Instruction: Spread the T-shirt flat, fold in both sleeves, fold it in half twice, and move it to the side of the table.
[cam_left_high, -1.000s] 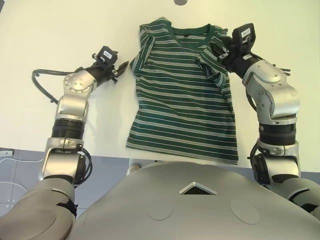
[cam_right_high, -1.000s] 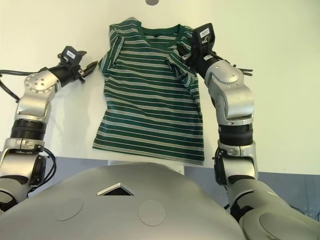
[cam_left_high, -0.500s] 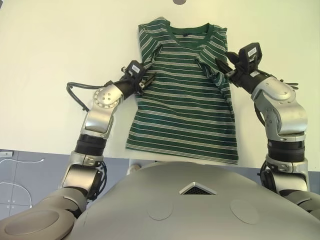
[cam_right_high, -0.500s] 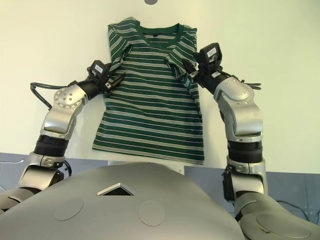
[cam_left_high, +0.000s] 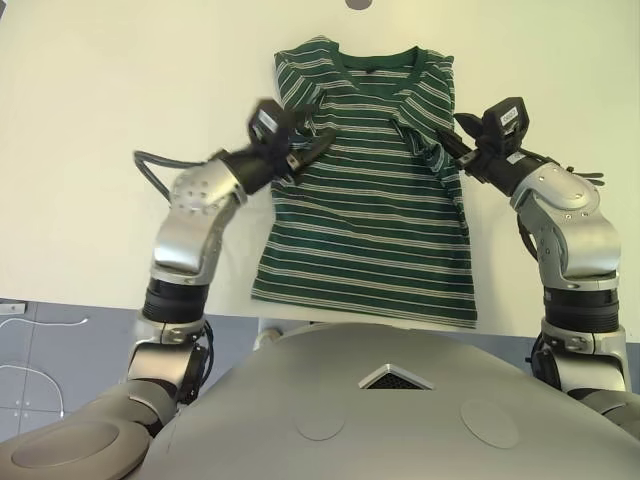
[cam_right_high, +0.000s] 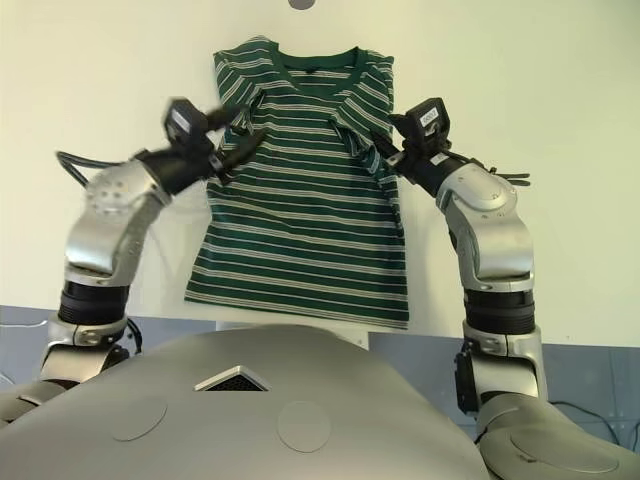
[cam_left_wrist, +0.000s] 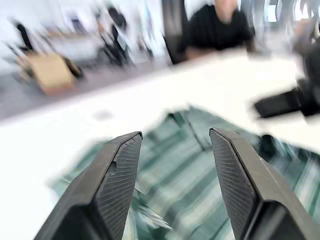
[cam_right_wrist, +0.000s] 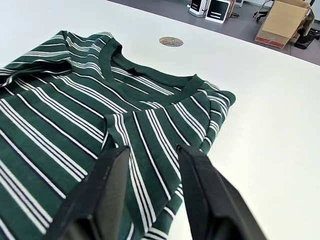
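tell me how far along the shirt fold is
Done: the T-shirt lies flat on the table, both sleeves apparently folded in. In hand: nothing gripped; the left end effector and right end effector hover open over its upper part. Left: both half-folds and the move to the side.

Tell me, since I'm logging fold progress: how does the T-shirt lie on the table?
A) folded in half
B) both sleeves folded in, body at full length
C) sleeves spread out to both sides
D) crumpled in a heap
B: the T-shirt lies flat with both sleeves turned in over the chest, and its hem is not folded up.
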